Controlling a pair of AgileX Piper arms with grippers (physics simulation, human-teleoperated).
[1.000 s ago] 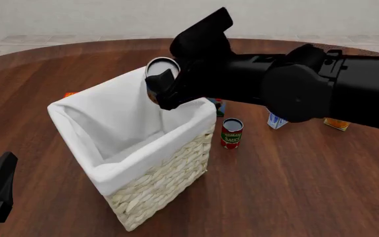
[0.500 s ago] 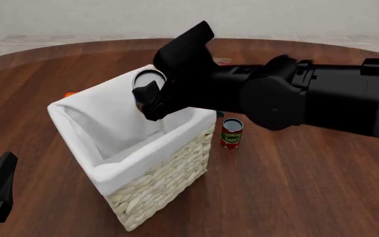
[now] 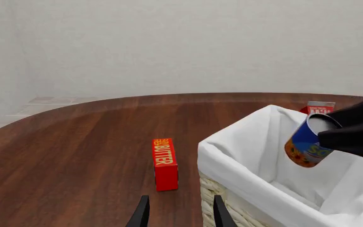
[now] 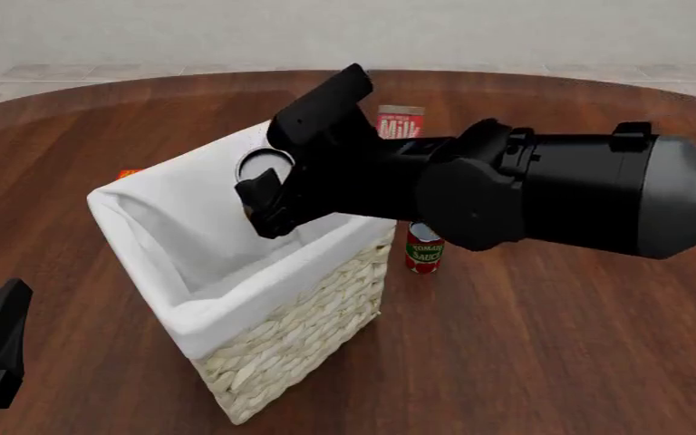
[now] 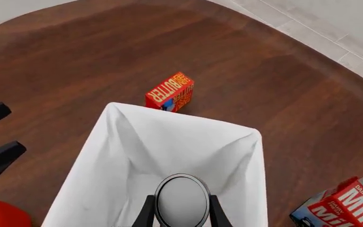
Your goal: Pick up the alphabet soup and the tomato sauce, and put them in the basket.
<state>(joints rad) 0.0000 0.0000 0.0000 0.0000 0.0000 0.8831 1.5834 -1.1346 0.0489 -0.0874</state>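
Two fingers of the right gripper point(image 5: 179, 212) pinch the alphabet soup point(image 4: 264, 167) by its sides, and the can hangs tilted above the open mouth of the basket point(image 4: 312, 313), over about the middle of the opening; the right wrist view looks straight down past the pale lid into the white lining. Release looks like the next step, and the main risk, as I judge it, is the can's tilt: let go from here it could strike the wall and rock the basket. The tomato sauce point(image 4: 423, 247) stands upright on the table just beside the basket at its three o'clock side, partly hidden under the right arm, so a careless withdrawal of that bulky arm might knock it over and make the second pick harder. A milk carton point(image 4: 399, 121) stands past the arm at one o'clock, and a butter box point(image 3: 165, 163) lies near the basket at ten o'clock. Down at seven o'clock the left gripper point(image 3: 177, 213) waits low with its fingers parted, holding nothing.
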